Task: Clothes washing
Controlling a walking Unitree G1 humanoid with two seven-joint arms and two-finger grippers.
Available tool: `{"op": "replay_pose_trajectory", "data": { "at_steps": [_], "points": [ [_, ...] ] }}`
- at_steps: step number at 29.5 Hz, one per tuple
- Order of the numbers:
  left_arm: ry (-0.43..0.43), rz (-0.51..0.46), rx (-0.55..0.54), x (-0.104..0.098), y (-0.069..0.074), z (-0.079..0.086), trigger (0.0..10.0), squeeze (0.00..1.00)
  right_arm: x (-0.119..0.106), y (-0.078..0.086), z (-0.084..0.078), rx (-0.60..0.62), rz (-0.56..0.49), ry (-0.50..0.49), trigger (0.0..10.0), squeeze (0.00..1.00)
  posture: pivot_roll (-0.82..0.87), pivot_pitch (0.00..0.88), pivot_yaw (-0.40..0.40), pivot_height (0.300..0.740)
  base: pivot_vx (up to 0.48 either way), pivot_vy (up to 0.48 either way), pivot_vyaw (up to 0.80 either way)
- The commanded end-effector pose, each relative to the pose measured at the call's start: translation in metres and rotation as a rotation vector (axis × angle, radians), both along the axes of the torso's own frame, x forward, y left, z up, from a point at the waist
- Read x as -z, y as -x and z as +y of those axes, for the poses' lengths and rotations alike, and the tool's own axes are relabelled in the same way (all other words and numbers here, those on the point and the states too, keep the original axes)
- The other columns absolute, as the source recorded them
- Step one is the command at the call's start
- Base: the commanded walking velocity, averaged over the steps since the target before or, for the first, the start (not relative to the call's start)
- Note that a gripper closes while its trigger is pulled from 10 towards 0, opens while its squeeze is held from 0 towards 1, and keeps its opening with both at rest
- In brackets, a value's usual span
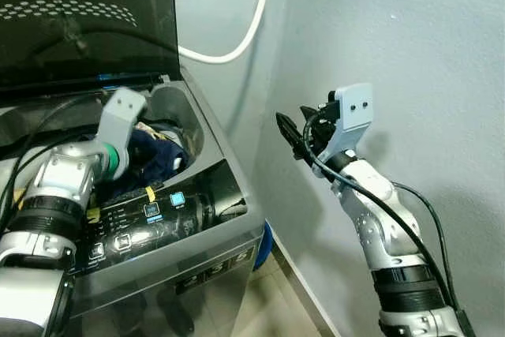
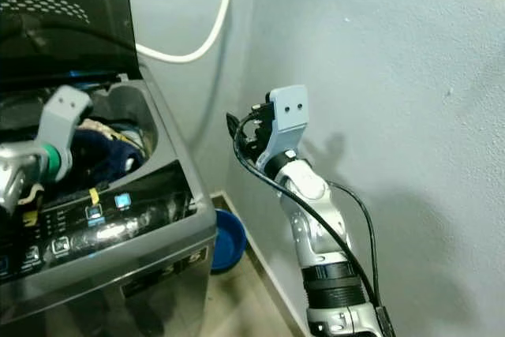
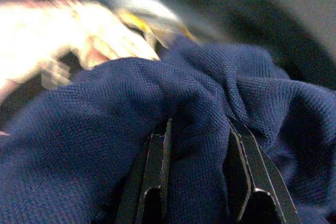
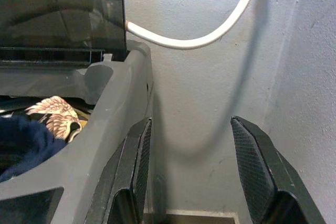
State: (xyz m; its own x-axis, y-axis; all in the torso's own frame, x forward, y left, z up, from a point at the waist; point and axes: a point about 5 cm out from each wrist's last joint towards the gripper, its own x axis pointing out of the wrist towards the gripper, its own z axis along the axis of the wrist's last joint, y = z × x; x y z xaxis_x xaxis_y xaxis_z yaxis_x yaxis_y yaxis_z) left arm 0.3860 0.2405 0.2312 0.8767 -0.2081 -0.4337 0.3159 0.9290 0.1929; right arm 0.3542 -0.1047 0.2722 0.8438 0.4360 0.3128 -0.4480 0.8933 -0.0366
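Observation:
A grey top-loading washing machine (image 1: 205, 195) stands with its dark lid (image 1: 79, 21) raised. In its drum lies a navy blue garment (image 1: 162, 159) beside a pale patterned cloth (image 4: 52, 114). My left arm (image 1: 118, 124) reaches down into the drum. In the left wrist view my left gripper (image 3: 199, 177) is shut on a fold of the navy garment (image 3: 105, 129). To the right of the machine, my right gripper (image 4: 191, 171) is held up in the air, open and with nothing between its fingers (image 1: 288, 136), pointing past the machine's side toward the wall behind.
A white hose (image 1: 237, 45) curves down the grey wall behind the machine. A blue basin (image 2: 225, 242) sits on the floor in the narrow gap between the machine and the side wall (image 1: 426, 76). The control panel (image 1: 150, 219) runs along the machine's front.

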Motion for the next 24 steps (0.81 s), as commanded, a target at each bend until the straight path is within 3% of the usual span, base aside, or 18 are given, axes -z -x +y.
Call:
{"op": "replay_pose_trajectory", "data": {
  "at_steps": [1, 3, 6, 7, 8, 9, 10, 11, 12, 15, 16, 19, 24],
  "points": [
    [-0.001, 0.077, 0.012, 0.016, 0.003, 0.000, 10.0, 0.00, 0.000, 0.000, 0.000, -0.010, 0.008, 0.013, 10.0, 0.00, 0.02, 0.083, -0.050, 0.740, 0.000, 0.000, 0.00],
    [-0.026, 0.023, -0.024, 0.017, 0.002, 0.006, 10.0, 0.00, 0.000, 0.001, 0.002, -0.020, 0.010, 0.018, 10.0, 0.00, 0.02, 0.082, -0.051, 0.740, 0.000, 0.000, 0.00],
    [-0.026, 0.023, -0.024, 0.017, 0.002, 0.006, 10.0, 0.00, 0.000, 0.001, 0.002, -0.020, 0.010, 0.018, 10.0, 0.00, 0.02, 0.082, -0.051, 0.740, 0.000, 0.000, 0.00],
    [-0.007, -0.085, -0.068, 0.004, -0.003, 0.008, 10.0, 0.00, 0.000, 0.001, 0.002, -0.022, 0.009, 0.019, 10.0, 0.00, 0.02, 0.082, -0.050, 0.740, 0.000, 0.000, 0.00],
    [0.071, -0.269, -0.135, -0.024, -0.008, 0.009, 10.0, 0.00, -0.002, 0.002, 0.002, -0.015, 0.004, 0.003, 10.0, 0.00, 0.01, 0.080, -0.042, 0.740, 0.000, 0.000, 0.00],
    [0.071, -0.269, -0.135, -0.024, -0.008, 0.009, 10.0, 0.00, -0.002, 0.002, 0.002, -0.015, 0.004, 0.003, 10.0, 0.00, 0.01, 0.080, -0.042, 0.740, 0.000, 0.000, 0.00],
    [0.156, -0.448, -0.196, -0.053, -0.006, 0.010, 10.0, 0.00, -0.003, 0.003, 0.000, -0.003, -0.005, -0.015, 10.0, 0.00, 0.01, 0.076, -0.033, 0.740, 0.000, 0.000, 0.00],
    [0.156, -0.448, -0.196, -0.053, -0.006, 0.010, 10.0, 0.00, -0.003, 0.003, 0.000, -0.003, -0.005, -0.015, 10.0, 0.00, 0.01, 0.076, -0.033, 0.740, 0.000, 0.000, 0.00],
    [0.194, -0.573, -0.237, -0.072, 0.001, 0.009, 10.0, 0.00, -0.004, 0.004, -0.001, 0.008, -0.011, -0.032, 10.0, 0.00, 0.01, 0.075, -0.030, 0.740, 0.000, 0.000, 0.00],
    [0.194, -0.573, -0.237, -0.072, 0.001, 0.009, 10.0, 0.00, -0.004, 0.004, -0.001, 0.008, -0.011, -0.032, 10.0, 0.00, 0.01, 0.075, -0.030, 0.740, 0.000, 0.000, 0.00],
    [0.238, -0.650, -0.249, -0.079, 0.011, 0.004, 10.0, 0.00, -0.004, 0.006, -0.002, 0.018, -0.012, -0.045, 10.0, 0.00, 0.00, 0.072, -0.035, 0.740, 0.000, 0.000, 0.00],
    [0.186, -0.725, -0.238, -0.066, 0.043, -0.021, 10.0, 0.00, 0.003, 0.009, -0.002, 0.028, 0.005, -0.063, 10.0, 0.00, 0.00, 0.070, -0.060, 0.740, 0.000, 0.462, 0.00],
    [0.222, -0.783, -0.305, -0.066, 0.061, -0.022, 10.0, 0.00, 0.001, 0.009, 0.003, 0.005, 0.003, -0.079, 10.0, 0.00, 0.01, 0.069, -0.082, 0.740, 0.000, 0.480, 0.00]
  ]
}}
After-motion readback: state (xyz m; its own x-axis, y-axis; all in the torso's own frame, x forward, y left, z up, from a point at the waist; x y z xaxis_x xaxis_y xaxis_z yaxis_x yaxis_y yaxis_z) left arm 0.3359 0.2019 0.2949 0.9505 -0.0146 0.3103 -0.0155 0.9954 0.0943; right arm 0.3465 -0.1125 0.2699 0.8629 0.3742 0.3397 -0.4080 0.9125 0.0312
